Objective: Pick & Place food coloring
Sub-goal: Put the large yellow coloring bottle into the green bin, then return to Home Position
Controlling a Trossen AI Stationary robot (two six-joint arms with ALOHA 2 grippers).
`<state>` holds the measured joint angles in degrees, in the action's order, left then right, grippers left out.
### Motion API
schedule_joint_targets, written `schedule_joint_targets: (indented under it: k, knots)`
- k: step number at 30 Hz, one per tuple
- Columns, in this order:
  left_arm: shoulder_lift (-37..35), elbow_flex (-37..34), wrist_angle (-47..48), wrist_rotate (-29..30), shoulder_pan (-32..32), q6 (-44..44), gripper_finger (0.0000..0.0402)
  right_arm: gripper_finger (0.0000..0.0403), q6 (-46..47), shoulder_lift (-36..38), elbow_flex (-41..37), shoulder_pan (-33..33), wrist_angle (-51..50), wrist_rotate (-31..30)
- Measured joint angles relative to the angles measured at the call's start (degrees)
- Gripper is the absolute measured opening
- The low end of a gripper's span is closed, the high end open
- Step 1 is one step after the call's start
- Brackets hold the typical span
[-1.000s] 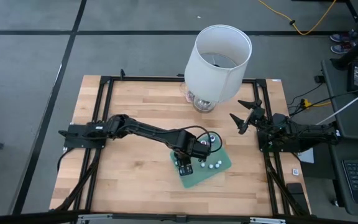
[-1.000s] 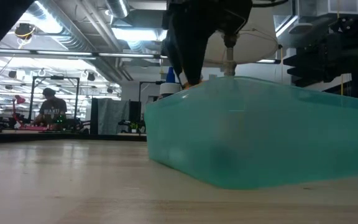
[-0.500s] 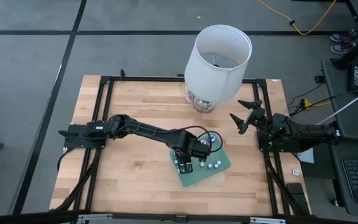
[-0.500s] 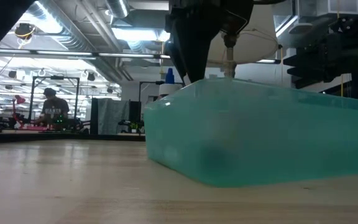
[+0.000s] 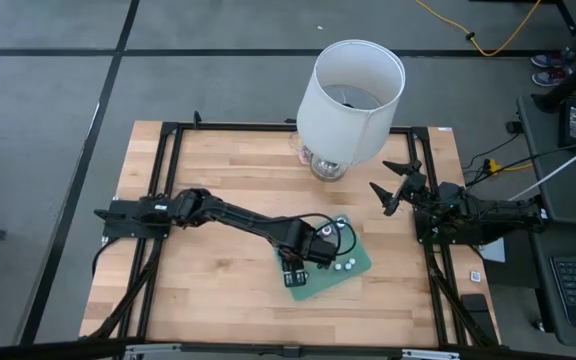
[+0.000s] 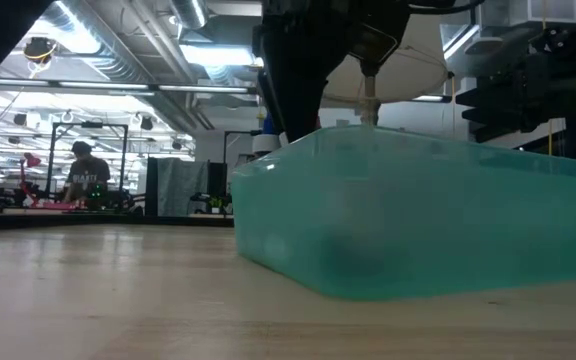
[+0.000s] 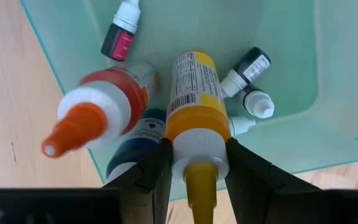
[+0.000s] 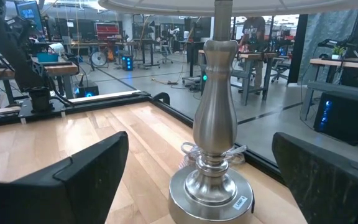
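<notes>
your left gripper is down in the green tray, fingers pinching the yellow bottle at its white collar, just below the yellow tip. the grip looks centred, one finger on each side of the cap, so you likely don't need to re-seat it.

lift straight up along the bottle's own line first. the orange-capped bottle stands close to the yellow one on one side, and a dark blue bottle sits tucked under the near finger; a sideways pull would probably drag or tip them. clear them before you travel.

the smaller bottles, a pink one and two dark ones with white tips, lie loose on the tray floor a little beyond the yellow one. they are apart from your fingers, so leave them be.

from above, the tray sits near the front middle of the table, with the lamp well behind it. keep your carry path low and away from the lamp.

your right gripper waits near the table's right edge, fingers spread, facing the lamp base. it is out of the way; keep it still.

hold the squeeze steady, since the cap is smooth and tapered and may slip.
</notes>
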<state>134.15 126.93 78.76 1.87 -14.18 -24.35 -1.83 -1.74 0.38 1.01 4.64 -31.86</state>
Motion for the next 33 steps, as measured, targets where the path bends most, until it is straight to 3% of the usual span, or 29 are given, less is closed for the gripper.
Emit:
schedule_joint_targets:
  k: [14,33]
  knots:
    - [0.0,0.2,1.7,-1.3,-0.1,-1.0,0.0139,0.0397,0.0,0.0,0.0,0.0,0.0,0.0]
    - [-1.1,7.8,2.3,-2.5,1.3,0.4,0.0152,0.0397,0.0,0.0,0.0,0.0,0.0,0.0]
